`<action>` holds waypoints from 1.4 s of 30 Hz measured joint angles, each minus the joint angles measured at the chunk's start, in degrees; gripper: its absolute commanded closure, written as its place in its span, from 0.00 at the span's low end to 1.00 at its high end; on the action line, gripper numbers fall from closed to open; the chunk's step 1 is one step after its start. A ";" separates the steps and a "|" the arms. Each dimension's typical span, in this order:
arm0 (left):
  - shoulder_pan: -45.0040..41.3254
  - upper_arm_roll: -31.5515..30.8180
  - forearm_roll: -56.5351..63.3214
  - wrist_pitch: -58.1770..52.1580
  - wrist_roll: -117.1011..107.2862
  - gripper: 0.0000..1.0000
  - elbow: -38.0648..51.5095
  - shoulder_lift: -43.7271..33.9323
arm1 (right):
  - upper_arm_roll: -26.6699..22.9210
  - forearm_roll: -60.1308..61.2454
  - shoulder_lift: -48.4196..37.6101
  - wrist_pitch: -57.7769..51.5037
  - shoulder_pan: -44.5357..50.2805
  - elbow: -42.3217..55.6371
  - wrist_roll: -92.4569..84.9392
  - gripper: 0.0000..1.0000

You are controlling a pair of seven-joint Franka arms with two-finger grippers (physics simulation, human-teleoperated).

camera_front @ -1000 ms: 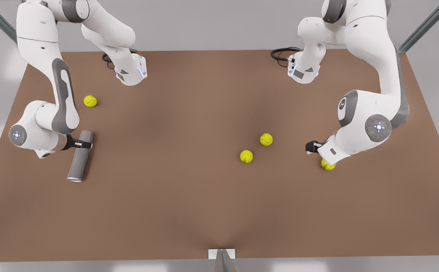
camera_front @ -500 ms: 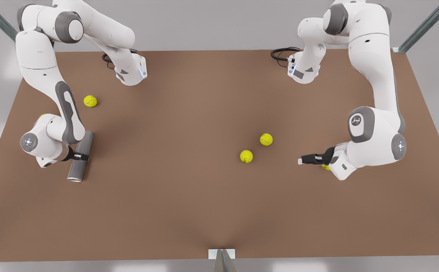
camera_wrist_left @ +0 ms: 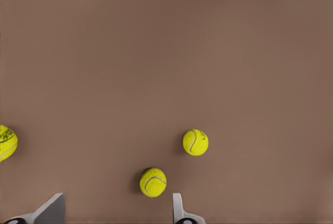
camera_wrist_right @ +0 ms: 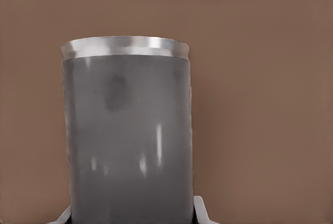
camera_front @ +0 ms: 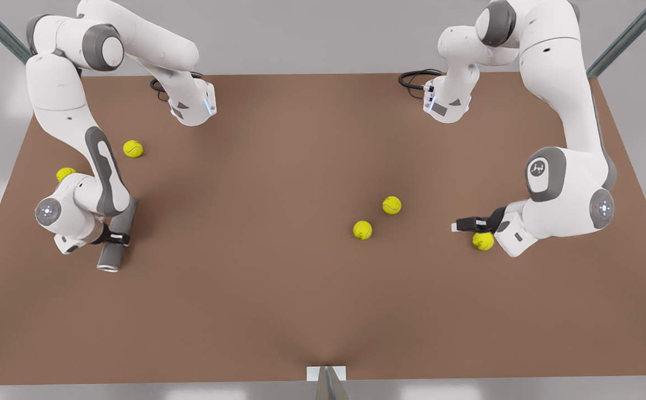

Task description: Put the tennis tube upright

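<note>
A brown matte worktop (camera_front: 278, 278) fills the scene, backed by a pale grey wall. The tennis tube (camera_front: 116, 236) lies near the front view's left edge, its long axis running roughly from the far side toward the near side with a slight lean, the lighter silvery rim (camera_front: 108, 269) at the near end. In the right wrist view the tennis tube (camera_wrist_right: 130, 141) appears lengthwise, the silvery rim (camera_wrist_right: 125, 47) at the end away from the camera. The right end effector (camera_front: 116, 238) straddles the tube across its width a little short of the rim end, with a finger (camera_wrist_right: 204, 214) tight against each side of the grey wall, pinching it. Whether the tube rests fully on the surface cannot be told. The left end effector (camera_front: 463, 224) hangs well above the worktop toward the front view's right, pointing toward the centre; its fingers (camera_wrist_left: 179, 211) stand spread with nothing between them. One tennis ball (camera_front: 483, 241) shows just beside it, two more (camera_front: 362, 230) (camera_front: 392, 205) nearer the centre. On the front view's left, one ball (camera_front: 133, 149) lies beyond the tube and another (camera_front: 65, 174) shows behind the right arm.
</note>
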 measured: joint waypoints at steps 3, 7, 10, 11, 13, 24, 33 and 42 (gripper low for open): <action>0.00 0.02 0.27 -0.39 0.11 0.00 -0.04 0.03 | 0.41 0.09 0.03 -3.13 0.18 5.61 -1.29 0.34; -0.01 0.02 0.42 -0.68 0.24 0.00 -0.06 0.12 | 0.68 -0.20 0.55 -5.68 2.69 8.77 -4.47 0.34; -0.01 0.02 0.50 -0.77 0.32 0.00 -0.06 0.20 | 0.71 -3.16 1.16 -6.79 7.11 10.41 -6.87 0.33; -0.01 0.02 0.52 -0.80 0.35 0.00 -0.06 0.22 | 0.70 -4.44 1.58 -7.00 9.38 10.85 -7.61 0.33; -0.01 0.02 0.54 -0.83 0.39 0.00 -0.06 0.23 | 0.72 -6.33 2.15 -7.38 14.69 11.99 -8.99 0.33; 0.00 0.22 0.83 -1.03 0.56 0.00 -0.06 0.02 | 5.65 -8.56 9.50 -8.19 29.89 29.03 -19.03 0.33; 0.00 0.21 1.63 -1.25 0.64 0.00 -0.06 -0.09 | 8.52 -9.35 20.63 -8.59 36.09 47.13 -36.46 0.34; 0.00 0.21 1.70 -1.38 0.69 0.00 -0.06 0.11 | 8.25 -12.05 29.99 -12.85 45.63 61.07 -52.57 0.34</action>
